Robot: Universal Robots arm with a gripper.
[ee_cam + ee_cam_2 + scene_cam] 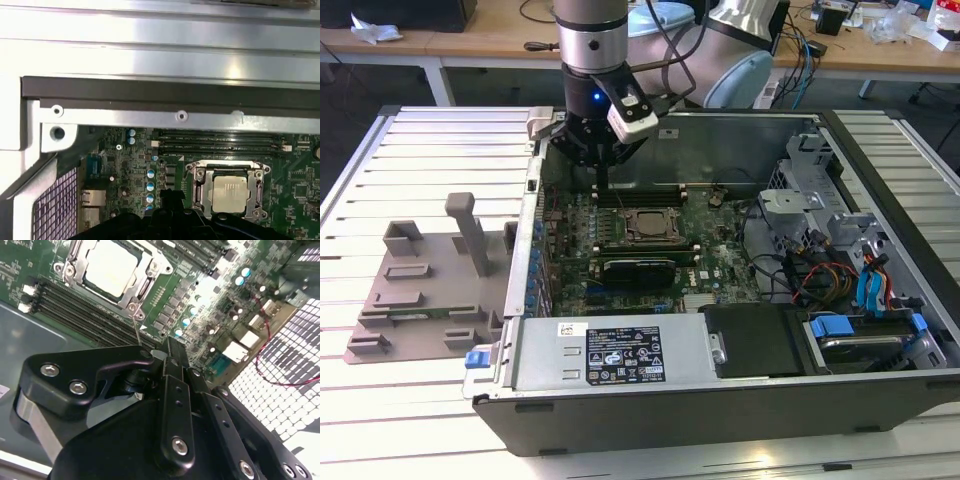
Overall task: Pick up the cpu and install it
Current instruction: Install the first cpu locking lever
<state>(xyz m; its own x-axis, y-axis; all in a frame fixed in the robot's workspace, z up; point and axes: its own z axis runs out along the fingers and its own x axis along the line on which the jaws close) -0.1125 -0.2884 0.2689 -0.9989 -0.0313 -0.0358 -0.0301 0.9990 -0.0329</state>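
Behind your rig, wooden workbenches (470, 40) run across the back of the room, strewn with cables, while the open computer case (601, 319) lies on a ribbed metal table (380, 160) with a grey fixture plate (420, 290) beside it at the exterior view's left.

Your cpu (111, 266) already sits flat in the socket frame (145, 285) on the motherboard (210, 295), shiny silver top facing up. It is square, so no long axis stands out; in the first wrist view its edges run parallel to the memory slots (220, 140) beside it.

Your gripper (605, 185) hangs over the board's rear edge, just beside the socket in the exterior view and clear of the chip. In the second wrist view the black fingers (175, 365) meet in one narrow column with no gap and nothing held between them.

Around the socket you have memory slots on both sides and a long black card (638, 268) beyond one set. A row of pale blue capacitors (150, 186) stands between the socket and the rear ports (90, 200). A thin metal lever (136, 330) rises from the frame's corner towards the fingers. At the exterior view's right, drive cages (820, 190) and coloured cables (820, 280) crowd the case.
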